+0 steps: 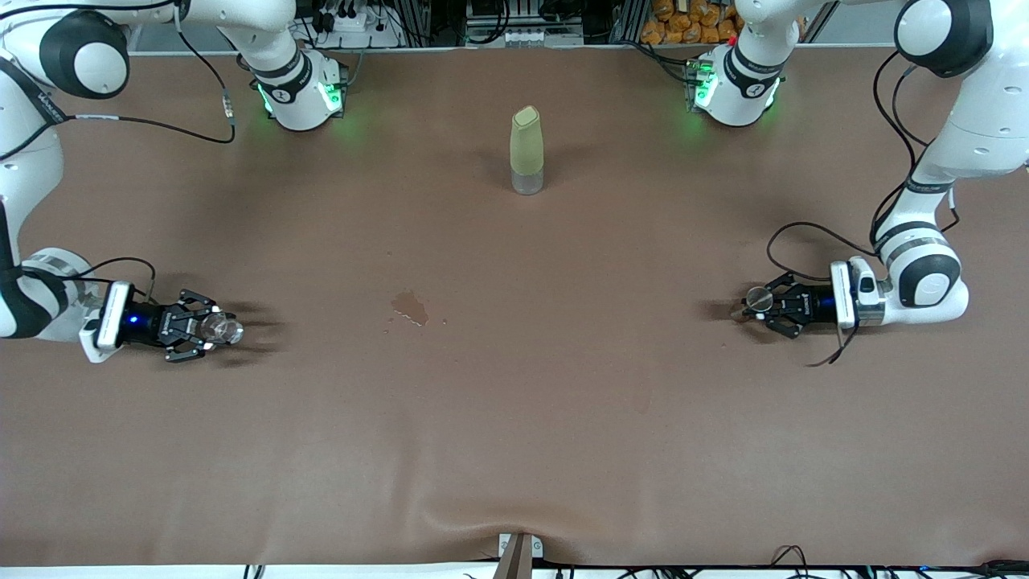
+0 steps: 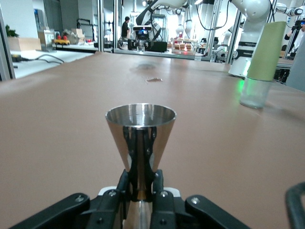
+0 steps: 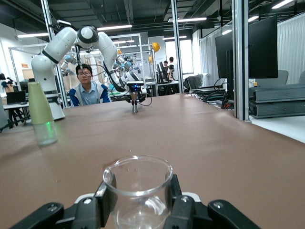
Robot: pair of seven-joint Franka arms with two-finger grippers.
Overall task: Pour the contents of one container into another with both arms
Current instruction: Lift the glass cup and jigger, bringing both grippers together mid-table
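My left gripper (image 1: 754, 307) is low at the left arm's end of the table, shut on the narrow waist of the silvery metal jigger (image 1: 756, 298). In the left wrist view the jigger (image 2: 140, 126) stands upright, rim up, with the black fingers (image 2: 125, 183) pressed on both sides of its waist. At the right arm's end, my right gripper (image 1: 215, 330) is shut on the small clear glass cup (image 1: 223, 328), also low over the table. In the right wrist view the cup (image 3: 138, 183) sits upright between the fingers (image 3: 107, 193).
A tall olive-green bottle (image 1: 526, 150) with a clear base stands mid-table near the arms' bases. A small wet stain (image 1: 410, 307) marks the brown table cover (image 1: 514, 418) between the two grippers. Black cables hang beside both arms.
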